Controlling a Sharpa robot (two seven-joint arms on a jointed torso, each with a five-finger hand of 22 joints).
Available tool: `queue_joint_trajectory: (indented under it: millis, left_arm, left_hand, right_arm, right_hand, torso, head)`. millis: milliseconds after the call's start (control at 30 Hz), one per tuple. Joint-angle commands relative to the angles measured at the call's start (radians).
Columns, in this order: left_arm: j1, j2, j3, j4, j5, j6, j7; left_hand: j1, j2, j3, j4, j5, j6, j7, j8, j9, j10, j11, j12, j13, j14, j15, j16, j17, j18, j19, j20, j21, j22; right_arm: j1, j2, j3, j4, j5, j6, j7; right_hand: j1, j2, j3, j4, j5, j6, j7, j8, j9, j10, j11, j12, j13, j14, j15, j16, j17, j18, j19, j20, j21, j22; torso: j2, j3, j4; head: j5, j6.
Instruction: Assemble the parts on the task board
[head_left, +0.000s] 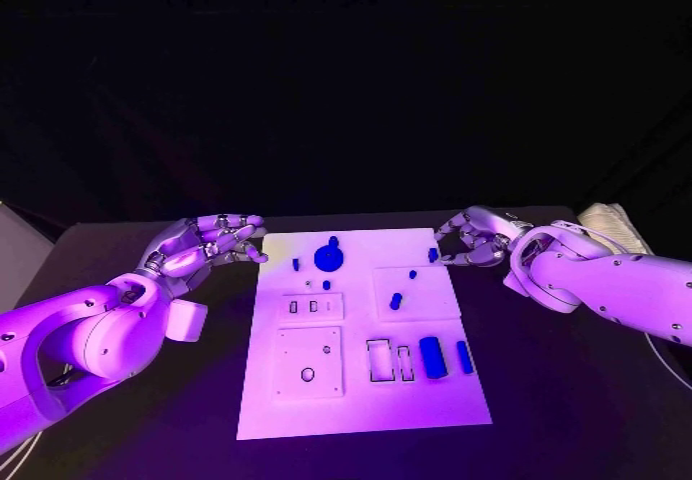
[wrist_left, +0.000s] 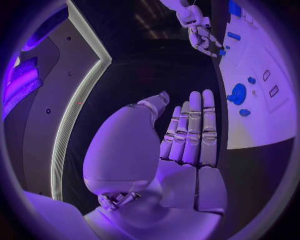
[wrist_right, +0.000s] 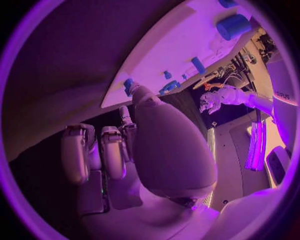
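The right hand (head_left: 473, 240) reaches for a small blue part (head_left: 433, 254) at the task board's (head_left: 361, 400) far right edge, the left hand (head_left: 209, 245) holds nothing, and a thin pinch could let the part slip and roll off the board.

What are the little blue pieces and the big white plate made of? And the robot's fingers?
The blue parts look like matte plastic: solid colour, soft edges, no glint. The task board looks like smooth white plastic too, flat with neat cut-out slots, though painted metal is possible. The left hand and right hand look like shiny metal with pale plastic pads, going by their bright reflections.
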Motion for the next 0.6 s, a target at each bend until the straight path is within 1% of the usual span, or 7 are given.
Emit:
queue_joint_trajectory:
  millis: [33,100,233,300,367,500,600]
  left_arm:
    - [0.001,0.001,0.001,0.0,-0.007,0.022,0.01]
    - [0.001,0.001,0.001,0.0,-0.007,0.022,0.01]
    - [0.001,0.001,0.001,-0.001,-0.007,0.023,0.009]
    - [0.001,0.001,0.001,-0.001,-0.008,0.023,0.008]
    - [0.001,0.001,0.001,-0.001,-0.009,0.023,0.006]
    - [0.001,0.0,0.001,-0.001,-0.01,0.023,0.005]
    - [0.001,0.0,0.001,-0.001,-0.011,0.023,0.004]
  left_hand:
    - [-0.007,0.0,0.006,-0.003,0.0,-0.003,0.005,-0.006,0.0,-0.009,-0.002,-0.002,0.001,-0.005,0.0,0.002,0.001,-0.001,-0.007,0.001,0.004,0.001]
    - [-0.007,0.0,0.006,-0.003,0.0,-0.003,0.005,-0.006,0.0,-0.009,-0.002,-0.002,0.001,-0.005,0.0,0.002,0.001,-0.001,-0.007,0.001,0.004,0.001]
    - [-0.007,0.0,0.007,-0.004,0.0,-0.003,0.006,-0.007,0.0,-0.009,-0.001,-0.002,0.001,-0.007,0.0,0.001,0.0,-0.001,-0.01,0.001,0.005,0.001]
    - [-0.007,0.0,0.007,-0.004,0.0,-0.003,0.006,-0.007,0.0,-0.009,-0.001,-0.002,0.001,-0.007,0.0,0.001,0.0,-0.001,-0.01,0.001,0.005,0.001]
    - [-0.007,0.0,0.007,-0.004,0.0,-0.003,0.006,-0.007,0.0,-0.009,-0.001,-0.002,0.001,-0.007,0.0,0.001,0.0,-0.001,-0.01,0.001,0.005,0.001]
    - [-0.007,0.0,0.007,-0.004,0.0,-0.003,0.006,-0.007,0.0,-0.009,-0.001,-0.002,0.001,-0.007,0.0,0.001,0.0,-0.001,-0.01,0.001,0.005,0.001]
    - [-0.007,0.0,0.007,-0.004,0.0,-0.003,0.006,-0.007,0.0,-0.009,-0.001,-0.002,0.001,-0.007,0.0,0.001,0.0,-0.001,-0.01,0.001,0.005,0.001]
  right_arm:
    - [-0.005,0.007,0.0,-0.009,-0.006,0.032,0.018]
    - [-0.008,0.01,0.0,-0.012,-0.006,0.032,0.017]
    - [-0.01,0.016,-0.001,-0.014,-0.003,0.038,0.017]
    - [-0.011,0.018,-0.001,-0.015,0.0,0.043,0.02]
    - [-0.012,0.022,-0.001,-0.016,0.002,0.046,0.021]
    - [-0.015,0.03,-0.001,-0.019,0.004,0.047,0.021]
    - [-0.017,0.036,-0.001,-0.022,0.006,0.046,0.019]
  right_hand:
    - [0.008,0.001,0.008,0.002,0.005,0.002,0.002,-0.001,0.0,0.008,-0.004,0.004,0.165,0.104,0.0,0.004,0.263,0.004,0.044,0.003,-0.002,0.154]
    - [0.006,0.002,0.009,0.004,0.005,0.005,0.001,0.0,0.0,0.009,-0.004,0.005,0.166,0.104,0.0,0.004,0.263,0.003,0.045,0.002,-0.001,0.155]
    - [0.0,0.003,0.013,0.01,0.004,0.013,0.0,0.005,0.001,0.012,-0.005,0.009,0.168,0.104,0.0,0.004,0.263,0.003,0.046,0.002,0.0,0.157]
    - [-0.005,0.004,0.016,0.015,0.0,0.024,-0.002,0.011,0.003,0.013,-0.007,0.01,0.169,0.104,-0.002,0.004,0.263,0.002,0.047,0.001,0.002,0.159]
    - [-0.006,0.006,0.021,0.017,-0.001,0.036,-0.004,0.018,0.004,0.013,-0.009,0.01,0.169,0.104,-0.003,0.004,0.263,0.002,0.047,0.0,0.003,0.159]
    - [-0.012,0.013,0.034,0.026,-0.013,0.052,-0.008,0.029,0.006,0.017,-0.013,0.014,0.172,0.104,-0.007,0.004,0.263,0.002,0.049,-0.003,0.005,0.162]
    - [-0.017,0.022,0.045,0.032,-0.016,0.061,-0.012,0.035,0.006,0.02,-0.016,0.017,0.174,0.104,-0.009,0.004,0.263,0.001,0.051,-0.006,0.007,0.164]
  torso:
    - [-0.001,-0.0004,-0.0005]
    - [-0.001,-0.0008,-0.0013]
    - [-0.002,-0.0008,-0.0017]
    - [-0.002,-0.0015,-0.0016]
    - [-0.002,-0.001,-0.002]
    - [-0.001,-0.0001,-0.0024]
    - [-0.002,-0.001,-0.0013]
  head:
    - [0.0,-0.005]
    - [0.003,-0.006]
    - [0.001,-0.008]
    - [0.001,-0.01]
    - [0.0,-0.011]
    - [0.001,-0.011]
    - [0.0,-0.011]
